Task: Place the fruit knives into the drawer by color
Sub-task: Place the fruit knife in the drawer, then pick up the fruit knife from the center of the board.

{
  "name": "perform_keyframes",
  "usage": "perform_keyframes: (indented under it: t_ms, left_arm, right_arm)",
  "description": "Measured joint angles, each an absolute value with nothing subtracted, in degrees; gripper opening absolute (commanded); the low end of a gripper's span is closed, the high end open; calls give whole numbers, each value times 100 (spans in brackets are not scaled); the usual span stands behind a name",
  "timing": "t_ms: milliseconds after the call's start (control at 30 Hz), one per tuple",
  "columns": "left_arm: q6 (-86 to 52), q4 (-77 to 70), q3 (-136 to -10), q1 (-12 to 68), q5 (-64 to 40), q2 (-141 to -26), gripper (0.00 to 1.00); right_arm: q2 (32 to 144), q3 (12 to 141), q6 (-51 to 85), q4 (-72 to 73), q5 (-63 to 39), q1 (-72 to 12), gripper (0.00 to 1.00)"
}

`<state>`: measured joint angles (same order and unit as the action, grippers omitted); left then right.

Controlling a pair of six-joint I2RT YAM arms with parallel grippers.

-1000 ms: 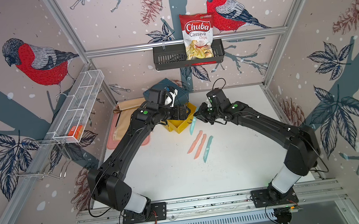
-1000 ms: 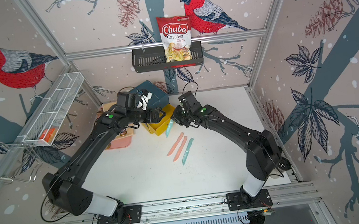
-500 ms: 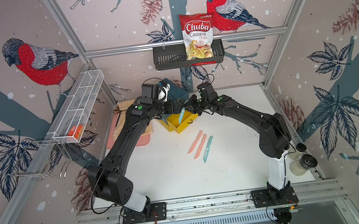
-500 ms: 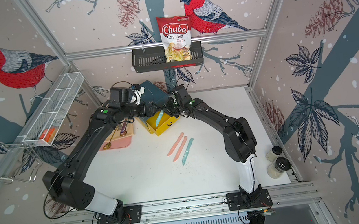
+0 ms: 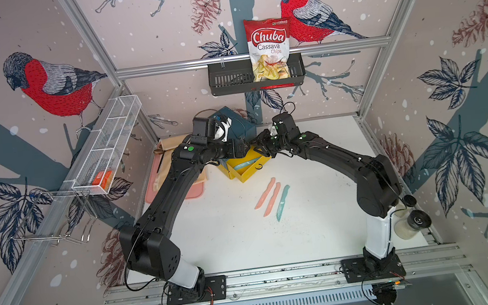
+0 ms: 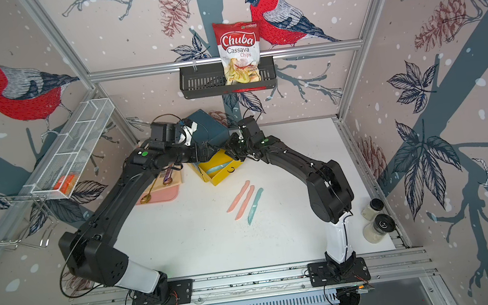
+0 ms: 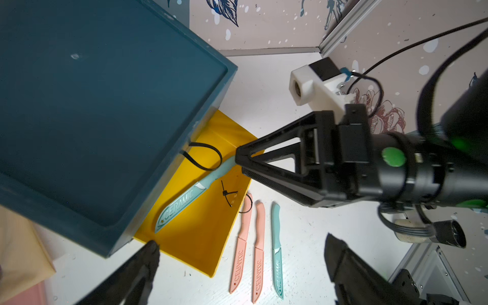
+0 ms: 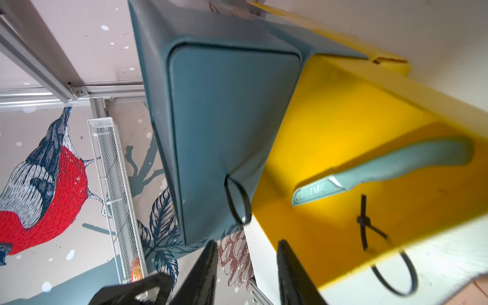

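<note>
Yellow drawer (image 7: 200,237) holds teal knife (image 7: 183,200); left jaws wide, right jaws part-open, seemingly empty.

**Hidden by the chest**

In both top views black arms (image 5: 177,182) cover most of the dark teal boxy chest of drawers (image 5: 236,126); in the left wrist view the handle end of the slim teal-blue knife (image 7: 184,198) in its open yellow drawer (image 7: 200,237) sits behind the right gripper (image 7: 239,163); the fingers of the left gripper (image 7: 240,240) run off the edge.

- Your chest (image 5: 240,127) stands at the desk's (image 5: 230,239) back, one drawer (image 5: 251,175) pulled out forward.
- One knife (image 5: 245,164) lies in that drawer.
- Three knives (image 5: 272,199) lie side by side on the desk before it.
</note>
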<state>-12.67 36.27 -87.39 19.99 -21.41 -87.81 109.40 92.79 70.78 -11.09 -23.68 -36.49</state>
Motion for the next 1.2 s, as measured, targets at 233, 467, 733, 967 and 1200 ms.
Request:
perform_keyframes:
  t_ms: [233, 467, 733, 967, 1200]
  left_arm:
    - [-1321, 3498, -7756, 2635, -2296, -8248, 99]
    - [-1680, 3017, -6434, 3124, -2432, -7594, 99]
    - [-1892, 2722, -5927, 3420, -2429, -7341, 99]
    - [-1903, 2711, -5937, 3428, -2388, -7319, 99]
    - [-1839, 2724, -5922, 3428, -2364, -7201, 99]
  right_arm:
    - [10103, 8672, 6158, -2561, -1726, -4104, 37]
    - [9533, 7279, 5852, -3629, -843, -4495, 38]
    - [9907, 6746, 5833, -3732, -475, -4501, 36]
    - [10628, 7168, 5706, -3658, -346, -4464, 35]
    - [11010, 7332, 5559, -3726, -207, -4372, 29]
